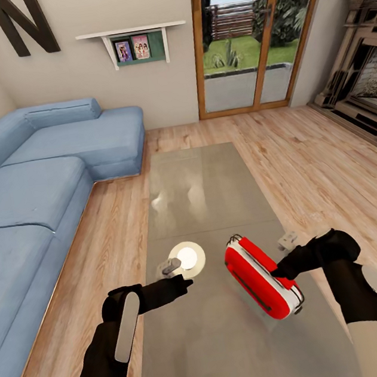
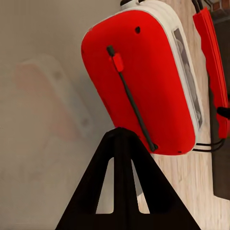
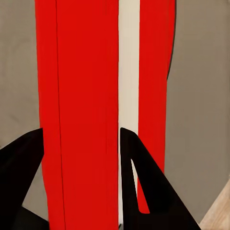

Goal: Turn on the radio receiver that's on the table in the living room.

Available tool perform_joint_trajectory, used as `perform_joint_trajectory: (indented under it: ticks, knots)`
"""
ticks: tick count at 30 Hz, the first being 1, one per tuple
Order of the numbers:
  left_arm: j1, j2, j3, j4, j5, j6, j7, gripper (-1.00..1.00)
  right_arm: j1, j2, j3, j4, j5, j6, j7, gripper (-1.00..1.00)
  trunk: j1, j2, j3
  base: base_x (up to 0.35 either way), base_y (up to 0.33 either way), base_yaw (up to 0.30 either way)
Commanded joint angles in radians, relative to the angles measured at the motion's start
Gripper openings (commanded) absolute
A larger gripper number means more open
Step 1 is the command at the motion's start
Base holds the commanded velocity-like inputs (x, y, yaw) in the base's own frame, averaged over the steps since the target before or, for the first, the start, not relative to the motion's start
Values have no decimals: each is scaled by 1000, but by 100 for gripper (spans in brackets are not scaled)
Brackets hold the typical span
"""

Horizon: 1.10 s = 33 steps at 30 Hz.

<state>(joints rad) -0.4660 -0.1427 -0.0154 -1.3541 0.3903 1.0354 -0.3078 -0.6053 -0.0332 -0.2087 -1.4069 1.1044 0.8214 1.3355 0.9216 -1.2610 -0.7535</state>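
We are standing at the near end of a long glossy table [image 1: 206, 186] in a living room, with one red radio [image 1: 262, 277] held tilted above the table top in front of us. Our right claw [image 1: 278, 272] is grasping the radio: in the right wrist view its two dark fingers [image 3: 21, 163] are sitting on either side of the red handle, with the white band [image 3: 128, 72] running behind the right one. Our left claw [image 1: 187, 283] is hovering just beside the radio, a little apart from it, with its fingers pressed together and holding nothing; in the left wrist view its closed tip is pointing at the radio's broad red face, where a thin dark bar [image 2: 132, 100] is running across.

We are judging that the step in hand is steadying the radio so that it can be switched on. The next move is probably calling for the left tip to press a control on the radio, while the right claw is keeping a firm hold. We cannot tell which part is the switch.

Counting: one radio, one table, one blue sofa [image 1: 33, 199], two claws, one round white lamp reflection [image 1: 188, 256] on the table.
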Motion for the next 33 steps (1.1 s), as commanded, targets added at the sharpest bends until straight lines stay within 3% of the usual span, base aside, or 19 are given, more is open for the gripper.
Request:
perform_joint_trajectory:
  ticks: [1, 3, 4, 11, 15, 16, 20, 27, 33]
  knots:
    - [0, 0, 0, 0, 0, 0, 0, -100, 0, 6, 0, 0, 1, -2, -6, -100, 0, 0, 0, 0, 0, 0]
    - [0, 0, 0, 0, 0, 0, 0, -100, 1, 17, 0, 1, -1, -4, -17, -100, 0, 0, 0, 0, 0, 0]
    - [0, 0, 0, 0, 0, 0, 0, -100, 1, 33, 0, 1, -2, -5, -245, -100, 0, 0, 0, 0, 0, 0]
    - [0, 0, 0, 0, 0, 0, -1, -100, 1, 40, 0, 15, -2, -5, -280, -100, 0, 0, 0, 0, 0, 0]
    - [0, 0, 0, 0, 0, 0, 0, -100, 1, 48, 0, 74, -14, -7, -405, -100, 0, 0, 0, 0, 0, 0]
    - [0, 0, 0, 0, 0, 0, 0, -100, 1, 54, 0, 97, -38, -12, -427, -100, 0, 0, 0, 0, 0, 0]
    - [0, 0, 0, 0, 0, 0, 0, -100, 1, 59, 0, 117, -67, -27, -442, -100, 0, 0, 0, 0, 0, 0]
    - [0, 0, 0, 1, 0, 0, -1, -100, 1, 62, 0, 155, -75, -30, -445, -100, 0, 0, 0, 0, 0, 0]
    - [0, 0, 0, 2, 0, 0, -1, -100, 1, 63, 0, 196, -132, -78, -446, -100, 0, 0, 0, 0, 0, 0]
